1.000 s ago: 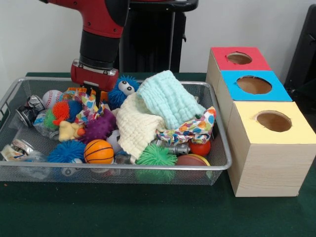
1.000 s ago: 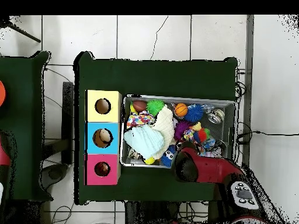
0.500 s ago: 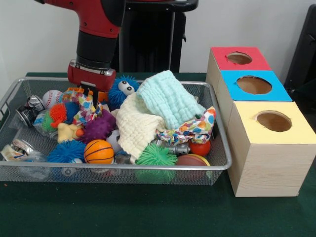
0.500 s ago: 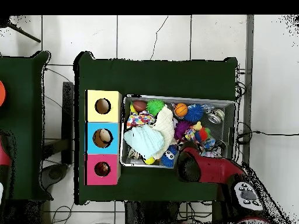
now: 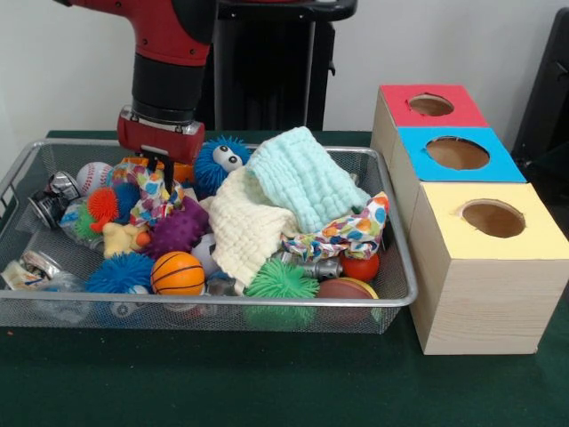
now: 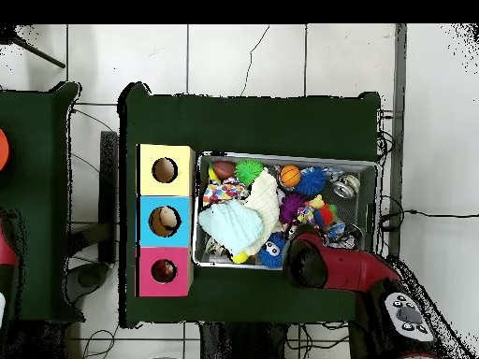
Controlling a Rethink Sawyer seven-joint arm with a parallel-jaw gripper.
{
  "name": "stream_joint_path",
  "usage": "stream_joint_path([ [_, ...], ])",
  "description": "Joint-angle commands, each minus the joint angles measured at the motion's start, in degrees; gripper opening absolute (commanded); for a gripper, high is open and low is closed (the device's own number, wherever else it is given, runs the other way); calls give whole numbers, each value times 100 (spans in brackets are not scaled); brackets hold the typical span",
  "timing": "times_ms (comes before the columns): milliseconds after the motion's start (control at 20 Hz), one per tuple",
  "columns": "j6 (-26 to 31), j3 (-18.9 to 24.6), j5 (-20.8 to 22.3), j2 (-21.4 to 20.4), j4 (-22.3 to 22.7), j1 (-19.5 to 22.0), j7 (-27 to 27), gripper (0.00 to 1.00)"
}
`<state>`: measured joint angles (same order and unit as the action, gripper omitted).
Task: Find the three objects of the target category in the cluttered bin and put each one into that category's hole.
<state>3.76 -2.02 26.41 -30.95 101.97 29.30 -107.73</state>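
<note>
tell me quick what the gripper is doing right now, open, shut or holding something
Gripper: cannot tell whether it is open or shut. It sits low over the colourful patterned cloth at the far side of the bin; any grasp is hidden.

Robotics lab — pedestal-mounted arm point(image 5: 169, 62), green-clothed table point(image 5: 267, 382), tiled floor point(image 6: 243, 56) with cables.

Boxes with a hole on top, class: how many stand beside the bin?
3, in a row touching each other: the red-topped box farthest from the camera, the blue-topped box in the middle, the yellow-topped box nearest.
</note>
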Motion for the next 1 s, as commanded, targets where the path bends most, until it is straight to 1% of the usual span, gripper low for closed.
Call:
stream_joint_path([
  [50,827,921,247,-200,232,169,305,0],
  [200,882,951,248,-276,215,142,273,0],
  [400,778,965,291,-326,306,134,165,0],
  [550,640,977,352,-372,474,189,111,0],
  [650,491,906,402,-374,538,150,19,0],
  [900,371,888,494,-333,544,144,-36,0],
  [1000,405,931,526,-352,554,170,-4,0],
])
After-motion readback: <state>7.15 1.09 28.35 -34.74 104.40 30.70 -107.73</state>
